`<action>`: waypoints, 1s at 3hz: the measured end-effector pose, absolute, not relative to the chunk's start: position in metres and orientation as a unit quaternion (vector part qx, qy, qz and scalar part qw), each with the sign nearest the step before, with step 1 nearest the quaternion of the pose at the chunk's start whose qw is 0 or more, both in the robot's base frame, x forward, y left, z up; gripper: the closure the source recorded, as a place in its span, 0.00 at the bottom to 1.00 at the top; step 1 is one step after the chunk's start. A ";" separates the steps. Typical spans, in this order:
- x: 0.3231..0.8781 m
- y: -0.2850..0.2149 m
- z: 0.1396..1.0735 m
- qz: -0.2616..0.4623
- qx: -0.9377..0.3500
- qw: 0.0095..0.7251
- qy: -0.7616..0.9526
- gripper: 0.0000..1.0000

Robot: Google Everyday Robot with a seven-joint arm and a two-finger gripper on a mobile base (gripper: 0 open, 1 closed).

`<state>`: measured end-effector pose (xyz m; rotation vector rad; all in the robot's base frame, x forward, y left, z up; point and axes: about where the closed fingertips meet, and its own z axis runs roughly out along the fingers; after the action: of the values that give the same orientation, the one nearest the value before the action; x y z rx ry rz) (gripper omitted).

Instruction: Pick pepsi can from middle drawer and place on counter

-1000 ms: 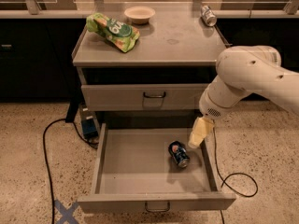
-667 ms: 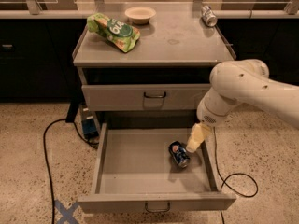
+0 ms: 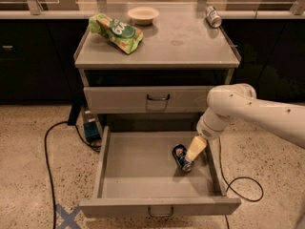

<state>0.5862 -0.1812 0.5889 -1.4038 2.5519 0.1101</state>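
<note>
The pepsi can (image 3: 180,157), dark blue with a round logo, lies on its side in the right part of the open middle drawer (image 3: 136,168). My gripper (image 3: 196,149) hangs from the white arm that comes in from the right. It reaches down into the drawer and sits right at the can's upper right side, partly covering it. Whether it touches the can is unclear. The grey counter (image 3: 167,44) tops the cabinet above.
On the counter lie a green snack bag (image 3: 116,31), a pale bowl (image 3: 143,14) and a silvery can (image 3: 213,16) at the back right. The upper drawer (image 3: 152,99) is shut. Black cables (image 3: 47,147) and a blue tape cross (image 3: 66,217) are on the floor.
The arm has swung left and lower, bringing my gripper from beside the drawer's right wall down onto the can. The can has not moved.
</note>
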 end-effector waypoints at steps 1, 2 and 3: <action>0.593 -0.179 0.550 0.062 -0.445 0.106 0.887 0.00; 0.594 -0.174 0.521 0.102 -0.422 0.108 0.894 0.00; 0.591 -0.172 0.503 0.132 -0.406 0.112 0.897 0.00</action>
<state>0.5907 -0.1716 0.5026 -1.1924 2.6351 0.3867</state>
